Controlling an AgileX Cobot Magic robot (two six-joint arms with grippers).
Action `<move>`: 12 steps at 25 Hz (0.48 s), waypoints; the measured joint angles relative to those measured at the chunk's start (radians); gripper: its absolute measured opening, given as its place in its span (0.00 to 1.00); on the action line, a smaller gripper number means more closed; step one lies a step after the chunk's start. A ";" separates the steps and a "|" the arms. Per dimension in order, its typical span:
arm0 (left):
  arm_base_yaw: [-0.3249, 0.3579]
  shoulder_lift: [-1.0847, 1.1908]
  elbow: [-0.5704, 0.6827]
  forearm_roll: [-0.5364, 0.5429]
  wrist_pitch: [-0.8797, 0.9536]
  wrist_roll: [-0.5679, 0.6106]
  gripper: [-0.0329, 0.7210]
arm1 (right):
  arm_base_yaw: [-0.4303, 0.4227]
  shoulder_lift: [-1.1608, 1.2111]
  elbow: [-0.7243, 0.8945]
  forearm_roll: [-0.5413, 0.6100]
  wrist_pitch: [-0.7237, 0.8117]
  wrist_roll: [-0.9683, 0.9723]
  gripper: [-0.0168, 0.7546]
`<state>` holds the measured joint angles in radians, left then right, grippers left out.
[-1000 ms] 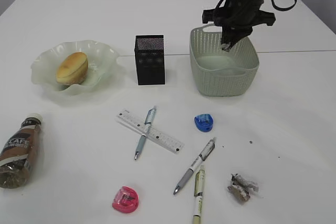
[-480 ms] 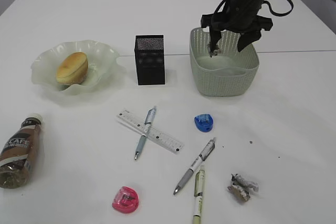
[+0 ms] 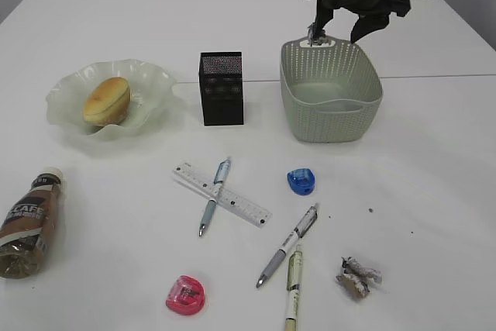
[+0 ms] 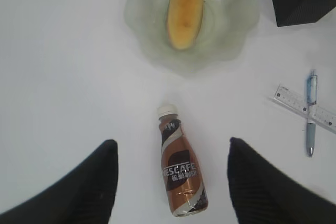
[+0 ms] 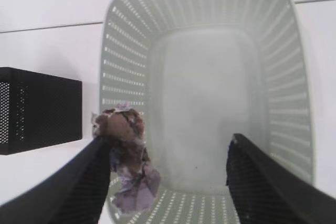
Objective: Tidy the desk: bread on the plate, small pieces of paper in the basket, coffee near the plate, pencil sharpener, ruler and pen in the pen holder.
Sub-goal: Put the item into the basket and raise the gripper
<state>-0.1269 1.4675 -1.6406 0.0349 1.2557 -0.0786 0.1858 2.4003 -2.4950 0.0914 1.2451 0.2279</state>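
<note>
Your right hand (image 3: 341, 27) hangs above the far rim of the basket (image 3: 331, 118), its fingers spread wide. In the right wrist view a crumpled paper wad (image 5: 127, 153) clings to the inner face of the left finger (image 5: 79, 190), over the basket's near-left wall; the other finger does not touch it, so nothing is clamped. The basket floor looks bare.

Your left hand (image 4: 170, 182) also stands wide open, holding nothing, above the coffee bottle (image 4: 178, 162). The bottle lies on its side near the left edge of the desk (image 3: 116, 207), cap toward the plate (image 3: 151, 83) but well apart from it. The bread (image 3: 106, 100) already sits on the plate.

The black pen holder (image 3: 222, 88) stands between plate and basket. In front of it a pen (image 3: 214, 195) lies across the ruler (image 3: 222, 194), touching it. A blue sharpener (image 3: 301, 182) sits just right of them, and a pink sharpener (image 3: 186, 295) lies at the near edge. Two more pens (image 3: 288, 244) lie side by side near that edge, and a second paper wad (image 3: 356, 278) rests to their right.
</note>
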 joint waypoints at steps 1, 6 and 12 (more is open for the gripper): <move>0.000 0.000 0.000 0.000 0.000 0.000 0.67 | 0.000 0.002 -0.001 0.017 0.000 0.000 0.68; 0.000 0.000 0.000 0.004 0.000 0.000 0.67 | -0.012 0.043 0.001 0.071 0.000 -0.002 0.67; 0.000 0.001 0.000 0.004 0.000 0.000 0.67 | -0.016 0.043 -0.006 0.050 0.002 -0.002 0.68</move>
<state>-0.1269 1.4688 -1.6406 0.0388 1.2557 -0.0782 0.1697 2.4433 -2.5013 0.1415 1.2474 0.2259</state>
